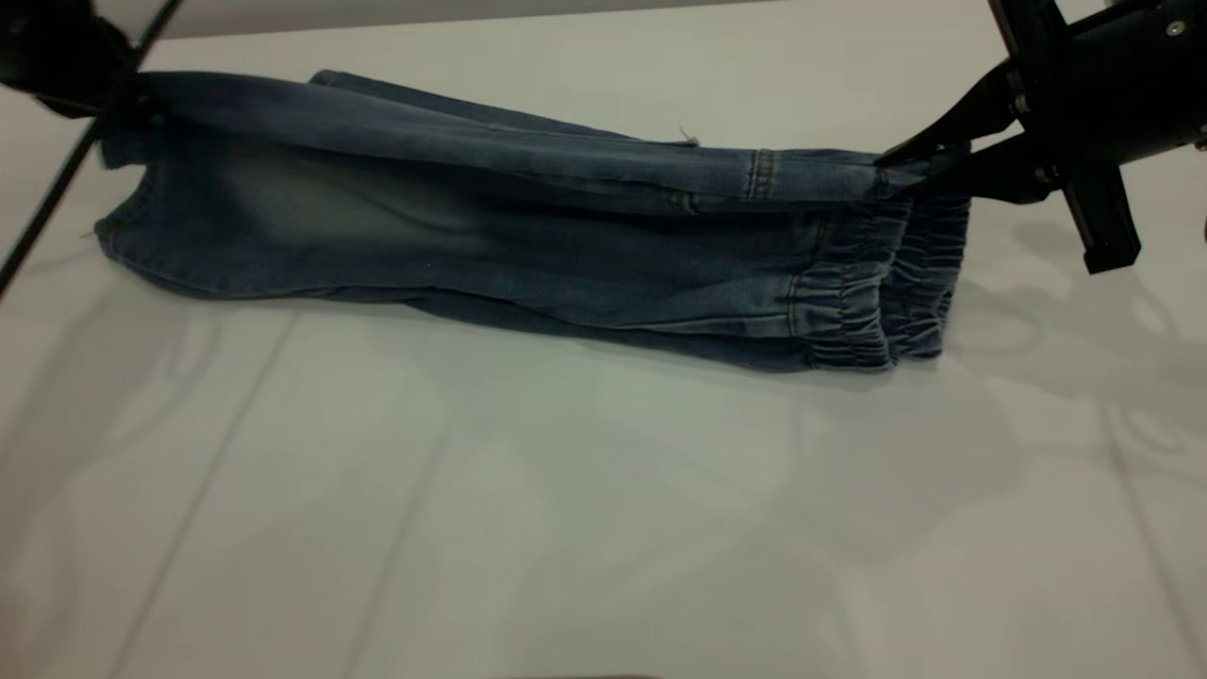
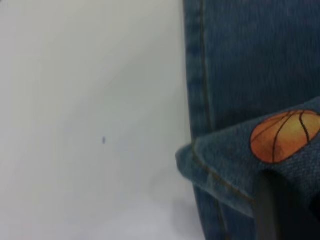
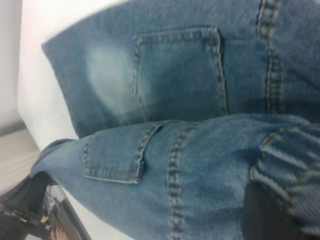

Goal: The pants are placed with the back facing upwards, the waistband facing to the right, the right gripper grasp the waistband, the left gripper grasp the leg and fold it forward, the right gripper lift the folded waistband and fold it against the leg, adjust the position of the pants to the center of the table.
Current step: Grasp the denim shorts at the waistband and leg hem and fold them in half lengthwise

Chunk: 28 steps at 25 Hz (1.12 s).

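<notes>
The near half of a pale table (image 1: 603, 528) lies bare. Beyond it, one pair of blue denim pants (image 1: 528, 273) stretches left to right across the far half, its long axis running between the two arms. The lower layer rests on the table, with the gathered elastic waistband (image 1: 877, 302) at the right end and the leg hems at the left. One long edge of the pants is lifted off the table and pulled taut between two grippers, one at each end. At the right, the right gripper (image 1: 910, 168) has its two pointed fingers clenched on the raised waistband corner. At the far left, the left gripper (image 1: 127, 106) meets the raised leg (image 2: 235, 165); its wrist view shows the denim hem with the orange basketball print (image 2: 284, 136) folded over a dark finger, so it appears to be grasping the leg. Two back pockets show in the right wrist view. Judging from this, the fold forward means carrying the raised edge from the near side toward the far side.
</notes>
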{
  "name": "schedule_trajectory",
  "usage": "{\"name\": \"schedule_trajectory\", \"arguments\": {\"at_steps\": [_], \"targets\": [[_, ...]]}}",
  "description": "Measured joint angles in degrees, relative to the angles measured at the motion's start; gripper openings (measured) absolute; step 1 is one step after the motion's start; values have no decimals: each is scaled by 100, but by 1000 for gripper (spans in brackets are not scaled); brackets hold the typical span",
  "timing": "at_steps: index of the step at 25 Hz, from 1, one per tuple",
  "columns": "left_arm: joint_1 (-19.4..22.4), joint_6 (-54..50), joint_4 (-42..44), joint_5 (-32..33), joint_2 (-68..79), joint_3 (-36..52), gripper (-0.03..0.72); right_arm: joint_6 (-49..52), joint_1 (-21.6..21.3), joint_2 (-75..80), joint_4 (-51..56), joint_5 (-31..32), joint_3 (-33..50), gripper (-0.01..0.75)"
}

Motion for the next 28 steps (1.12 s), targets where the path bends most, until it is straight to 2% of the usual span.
{"name": "schedule_trajectory", "arguments": {"at_steps": [4, 8, 11, 14, 17, 22, 28], "targets": [[-206, 0, 0, -51, 387, -411, 29, 69, 0, 0, 0, -241, 0, 40], [-242, 0, 0, -180, 683, -636, 39, 105, 0, 0, 0, -364, 0, 42], [-242, -61, 0, -590, 815, -662, 56, 116, 0, 0, 0, -369, 0, 48], [-242, -398, 0, -799, 868, -662, 100, 222, 0, 0, 0, -416, -5, 61], [-242, -1122, -7, -858, 868, -679, 177, 437, 0, 5, -6, -471, -81, 92], [-242, -2350, -24, -977, 981, -708, 311, 521, 0, 5, -6, -537, -279, 218], [-242, -3709, -36, -952, 1046, -708, 337, 521, 0, 17, -6, -628, -350, 459]]}}
